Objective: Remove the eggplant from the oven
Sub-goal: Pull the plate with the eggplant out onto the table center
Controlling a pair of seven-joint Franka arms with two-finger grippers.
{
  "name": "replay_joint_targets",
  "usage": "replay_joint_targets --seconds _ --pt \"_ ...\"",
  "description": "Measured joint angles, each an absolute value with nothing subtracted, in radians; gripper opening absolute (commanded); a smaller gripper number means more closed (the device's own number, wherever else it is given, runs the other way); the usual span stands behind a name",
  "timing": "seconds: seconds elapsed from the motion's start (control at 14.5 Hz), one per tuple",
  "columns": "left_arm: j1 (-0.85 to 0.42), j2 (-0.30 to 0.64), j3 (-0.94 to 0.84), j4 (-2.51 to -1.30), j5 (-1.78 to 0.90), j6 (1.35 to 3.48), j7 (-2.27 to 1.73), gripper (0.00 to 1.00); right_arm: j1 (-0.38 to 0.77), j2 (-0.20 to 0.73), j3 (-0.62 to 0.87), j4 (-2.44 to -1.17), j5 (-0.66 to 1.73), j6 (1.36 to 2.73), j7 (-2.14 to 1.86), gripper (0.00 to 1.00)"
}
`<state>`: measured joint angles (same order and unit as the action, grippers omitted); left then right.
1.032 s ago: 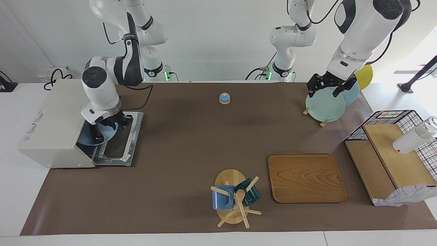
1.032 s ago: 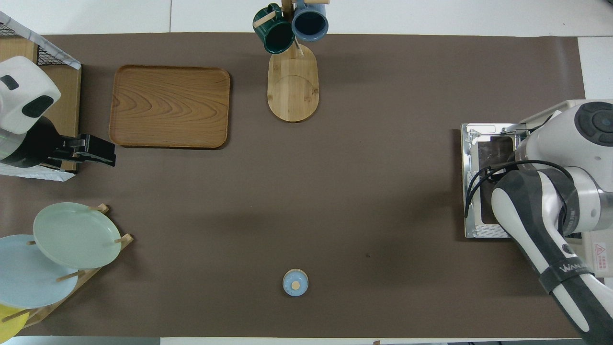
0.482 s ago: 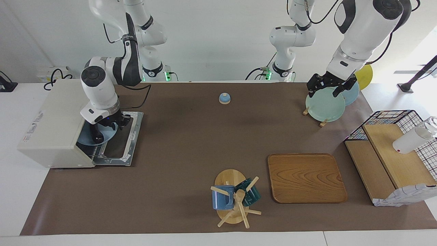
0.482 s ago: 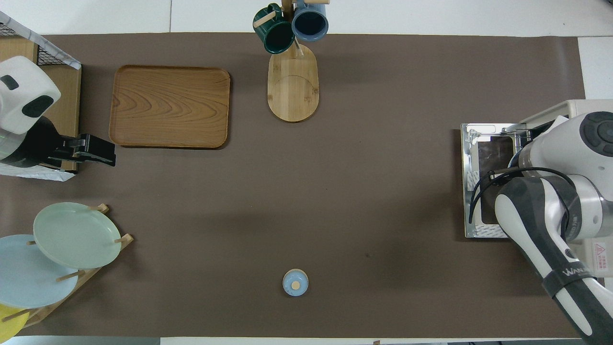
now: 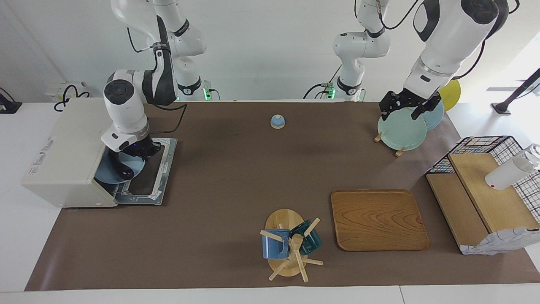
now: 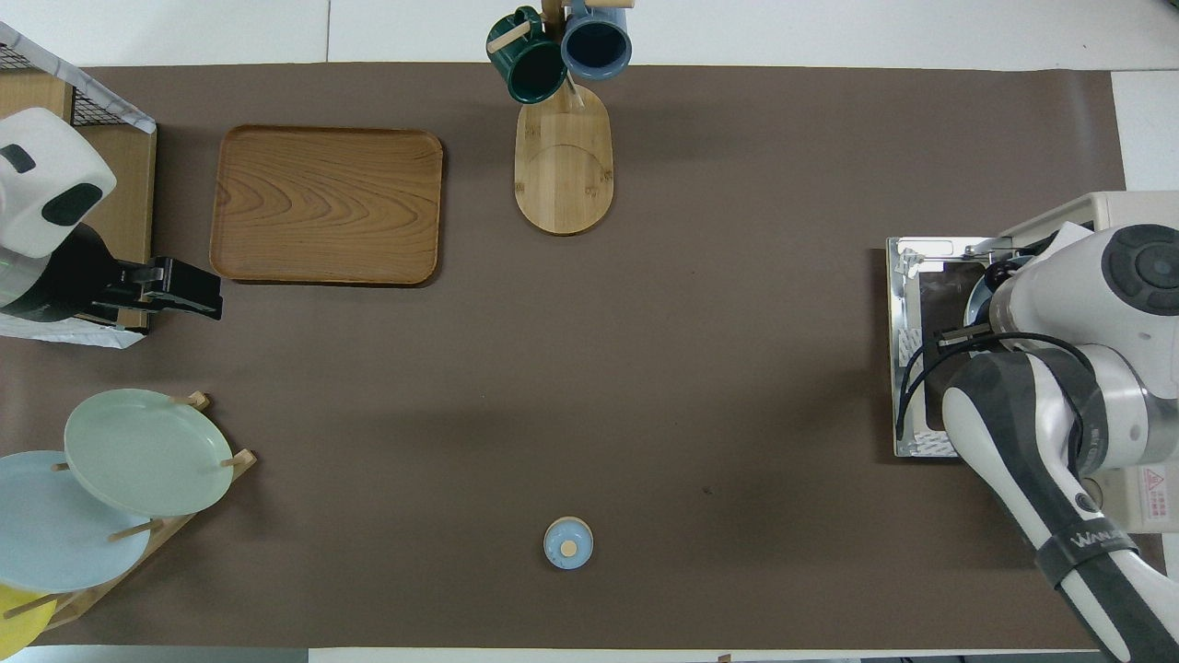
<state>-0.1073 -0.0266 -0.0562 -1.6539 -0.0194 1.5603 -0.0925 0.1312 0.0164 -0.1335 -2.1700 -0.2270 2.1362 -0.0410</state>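
The cream-white oven (image 5: 63, 147) stands at the right arm's end of the table, its door (image 5: 158, 169) folded down flat on the mat. In its mouth lies a light blue plate (image 5: 105, 174) with the dark eggplant (image 5: 124, 169) on it. My right gripper (image 5: 141, 152) reaches down into the opening and is shut on the plate's rim. From overhead, the right arm's wrist (image 6: 1096, 295) hides the gripper and the eggplant. My left gripper (image 5: 407, 107) waits open in the air by the plate rack.
A plate rack (image 5: 400, 131) with green and blue plates, a wire shelf (image 5: 485, 185) and a wooden tray (image 5: 377, 219) sit toward the left arm's end. A mug tree (image 5: 289, 245) stands mid-table, farthest from the robots. A small blue knobbed lid (image 5: 277, 121) lies near the robots.
The right gripper has closed on the plate's rim, and its wrist has shifted a little toward the open door. The eggplant has turned slightly on the plate. The left arm has not moved.
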Motion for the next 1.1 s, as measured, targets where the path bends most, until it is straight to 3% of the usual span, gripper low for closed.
replay_joint_targets --seconds 0.41,0.83,1.1 --pt "-0.098 -0.027 -0.056 -1.654 -0.019 1.56 -0.092 1.0 0.46 0.107 -0.118 -1.986 -0.2 2.037 0.287 0.0" --pt "-0.072 -0.027 -0.055 -1.654 -0.019 1.56 -0.093 1.0 0.721 0.42 -0.112 -1.551 -0.121 1.838 0.677 0.0" --pt "-0.047 -0.027 -0.054 -1.654 -0.019 1.565 -0.092 1.0 0.791 0.521 -0.09 -1.491 -0.082 1.914 0.806 0.0"
